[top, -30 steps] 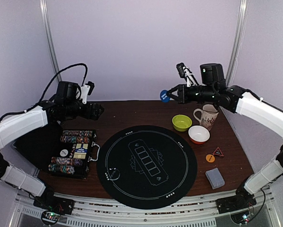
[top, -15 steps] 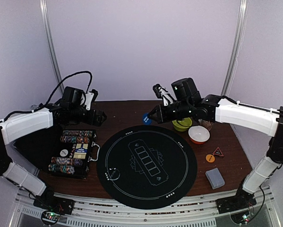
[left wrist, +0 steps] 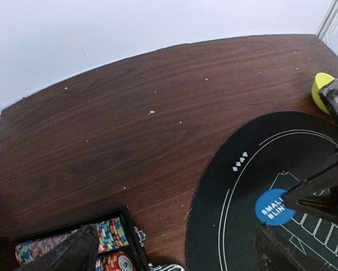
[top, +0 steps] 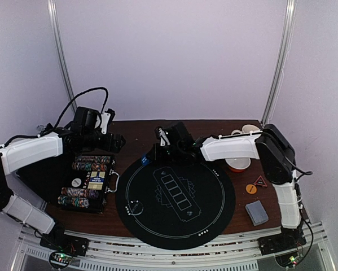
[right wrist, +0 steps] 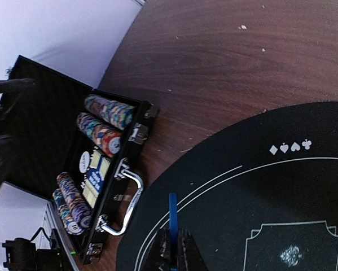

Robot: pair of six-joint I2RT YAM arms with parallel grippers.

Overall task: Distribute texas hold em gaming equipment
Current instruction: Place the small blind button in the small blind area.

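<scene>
Cards, a grey-blue-backed deck [top: 257,212], lie near-right on the brown surface [top: 140,131]. Farther, the right pincer [top: 156,155], pinching a blue round disc [left wrist: 275,207], hovers over the far-left rim of the black round mat [top: 174,226]; dropped edgewise, it may roll off. Beyond, the left pincer [top: 117,142] gapes empty.

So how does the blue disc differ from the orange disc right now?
The blue disc is pinched in the right tool over the black mat; the orange disc lies flat and free on the wooden table, beside the red triangle. Both are small and round.
</scene>
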